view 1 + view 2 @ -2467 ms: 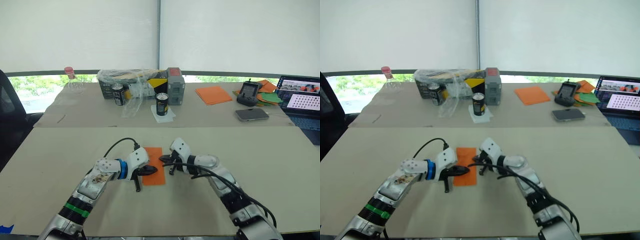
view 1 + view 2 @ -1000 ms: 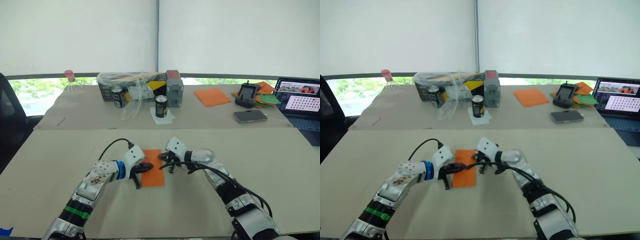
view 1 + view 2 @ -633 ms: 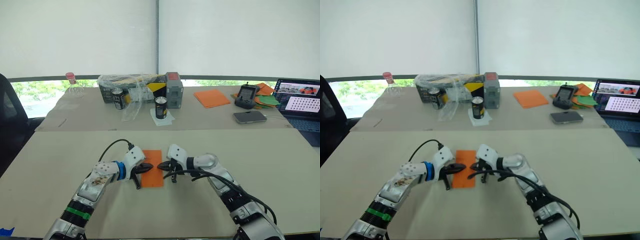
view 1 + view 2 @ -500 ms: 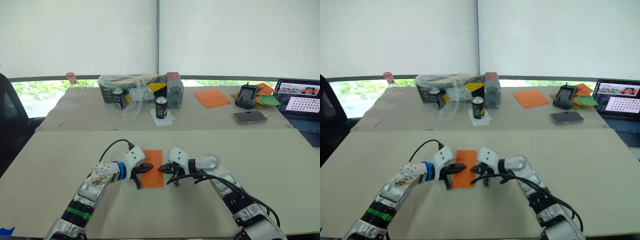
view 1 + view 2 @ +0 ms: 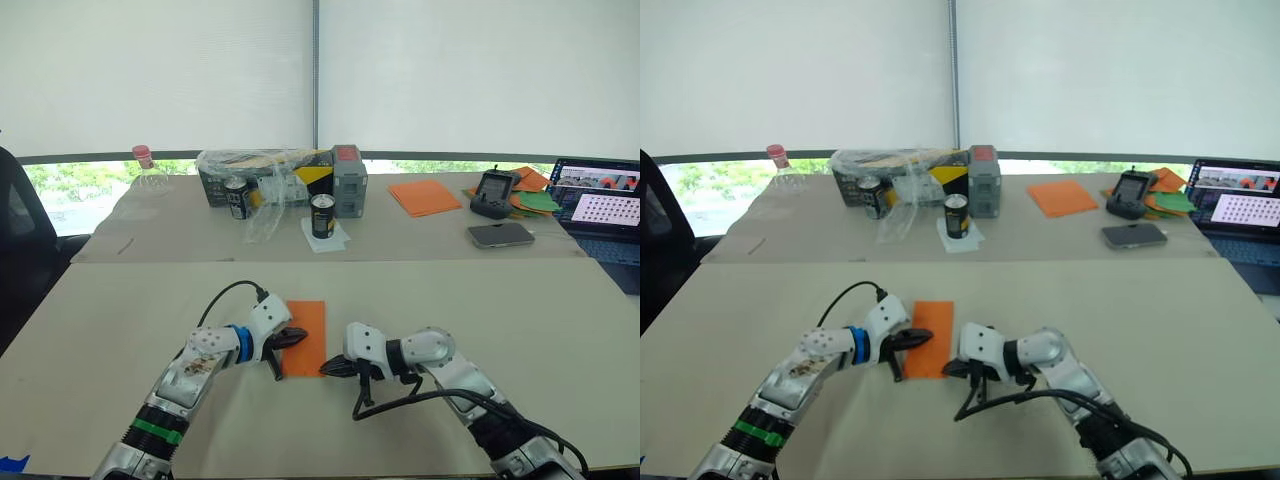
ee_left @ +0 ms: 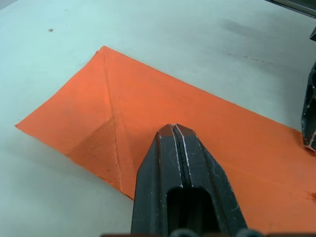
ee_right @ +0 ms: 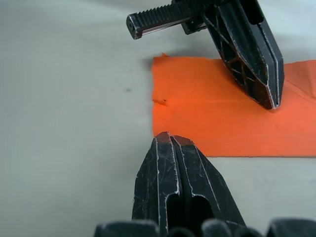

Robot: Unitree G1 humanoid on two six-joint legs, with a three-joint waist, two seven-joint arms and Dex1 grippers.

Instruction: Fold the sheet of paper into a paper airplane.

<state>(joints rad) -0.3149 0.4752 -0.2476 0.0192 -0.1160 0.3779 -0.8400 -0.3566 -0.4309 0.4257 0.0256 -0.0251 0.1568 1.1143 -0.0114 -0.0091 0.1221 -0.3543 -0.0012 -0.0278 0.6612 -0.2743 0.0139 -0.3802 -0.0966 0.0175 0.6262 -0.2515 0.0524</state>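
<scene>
The sheet of paper [image 5: 310, 325] lies flat on the near table as a narrow bright-orange strip. In the left wrist view a creased triangular flap [image 6: 94, 123] shows at one of its corners. My left gripper [image 5: 297, 338] is shut, and its joined fingertips [image 6: 173, 129] rest on top of the sheet from its left side. My right gripper [image 5: 328, 369] is also shut. Its tips sit at the sheet's near right corner, right at the paper's edge [image 7: 170, 139], low over the table.
On the far table stand two cans [image 5: 323, 210], a plastic-wrapped box [image 5: 262, 168], a bottle [image 5: 148, 170], a stack of orange paper [image 5: 426, 192], a controller [image 5: 496, 188], a phone [image 5: 503, 231], an orange-and-green paper pile [image 5: 537, 192] and a laptop [image 5: 603, 205].
My right gripper has slid back along the sheet's right edge, from its middle to the near corner. The left gripper has stayed pressed on the sheet.
</scene>
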